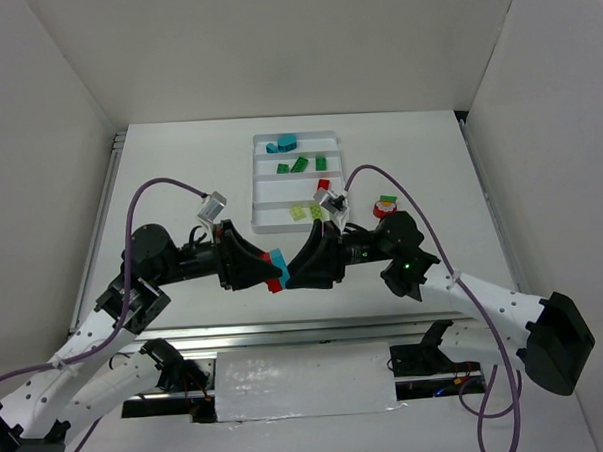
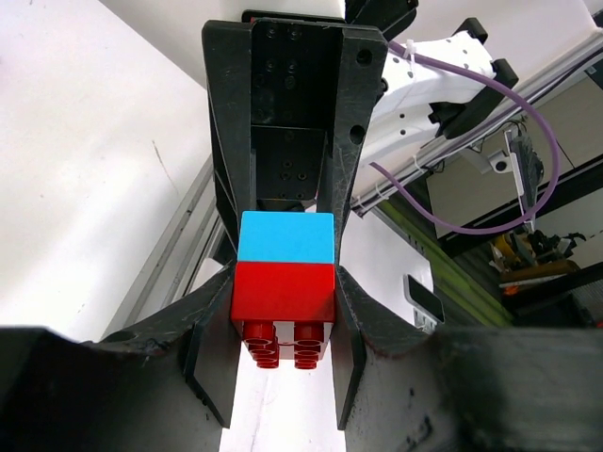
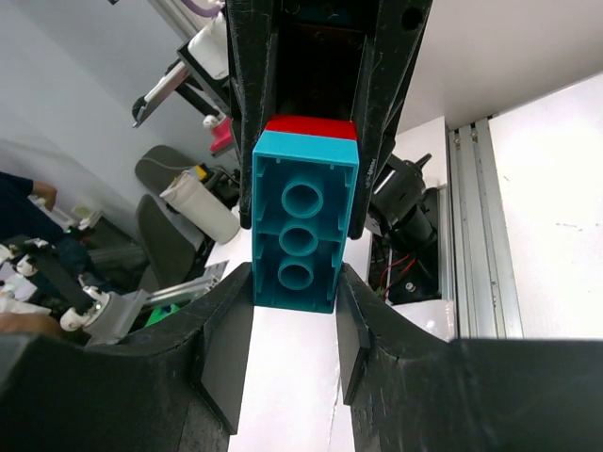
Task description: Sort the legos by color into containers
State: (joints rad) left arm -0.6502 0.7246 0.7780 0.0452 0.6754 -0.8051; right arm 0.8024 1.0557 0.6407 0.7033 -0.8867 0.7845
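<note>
- Left gripper (image 2: pixel 280 372): the jaws are standing narrow and clamping the red brick (image 2: pixel 283 292) by two opposite sides. Its studs are pointing back at the wrist camera.
- Right gripper (image 3: pixel 294 315): the jaws are also narrow, pinching the teal brick (image 3: pixel 301 235) along its long sides. Its hollow underside is facing the right wrist camera.
- The two bricks are sitting plugged together, face to face, with no gap showing at the seam. Each gripper is holding one half of the pair.
- From above, the pair is hanging in the air between the two arms over the table (image 1: pixel 179 171). It is on the near side of the tray (image 1: pixel 257 188) and not touching it.
- Tray, far to near: teal pieces (image 1: pixel 281 144) are lying in the first compartment and green pieces (image 1: pixel 299 165) in the second. The third is showing a red brick. Yellow-green pieces (image 1: pixel 303 214) are lying in the nearest.
- A small red-and-green piece (image 1: pixel 386 202) is lying on the table just right of the tray.

Judgement: the step in hand is splitting a stuck two-colour pair before either brick can be sorted. The next move is calling for both grips held firm and a pull apart along the stud axis, perhaps with a slight peel. After that the teal likely goes to the far compartment and the red to the third.
</note>
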